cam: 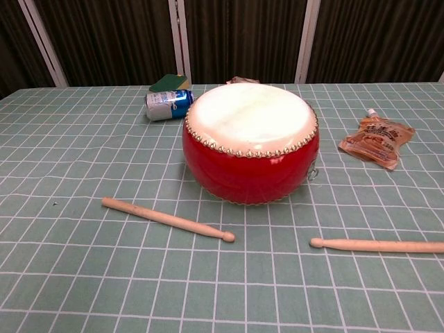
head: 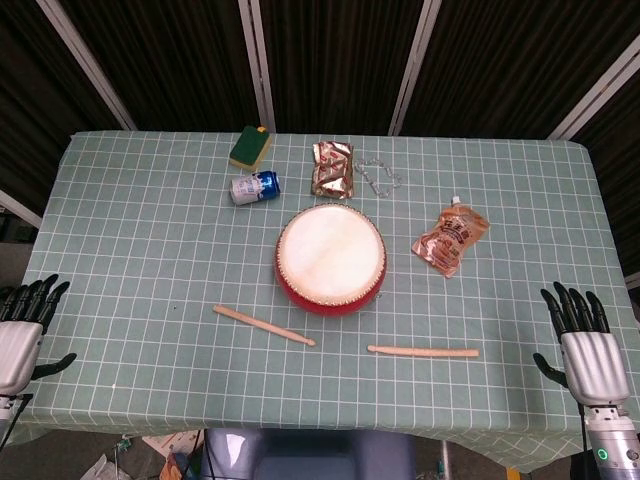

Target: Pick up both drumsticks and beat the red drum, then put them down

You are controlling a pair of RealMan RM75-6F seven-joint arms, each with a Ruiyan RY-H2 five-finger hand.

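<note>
**Head view: both my hands wait at the desk's near edge, sticks lie by the drum**

Head view shows the red drum (head: pixel 331 260) sitting in the middle of the desk (head: pixel 140 220), which has a green cloth with white squares. The drum stands upright with its pale skin facing up.

Two drumsticks lie flat on the cloth, on the near side of the drum. The left drumstick (head: pixel 263 325) lies slanted, near the drum but not touching it. The right drumstick (head: pixel 422 351) lies almost straight across, a bit further from the drum. The two sticks do not touch each other.

My left hand (head: pixel 22 335) is far to the left of the drum, at the near edge of the desk. Its fingers (head: pixel 40 296) are spread and hold nothing. My right hand (head: pixel 587 350) is far to the right of the drum, also at the near edge. Its fingers (head: pixel 573 308) are spread and hold nothing too. Both hands are well apart from the sticks.

Behind the drum lie a blue and white can (head: pixel 255 187) on its side, a green and yellow sponge (head: pixel 251 147), and a shiny snack bag (head: pixel 334 168). To the right of the drum lies an orange pouch (head: pixel 451 237).

The chest view shows the drum and both sticks up close, but not my hands.
</note>
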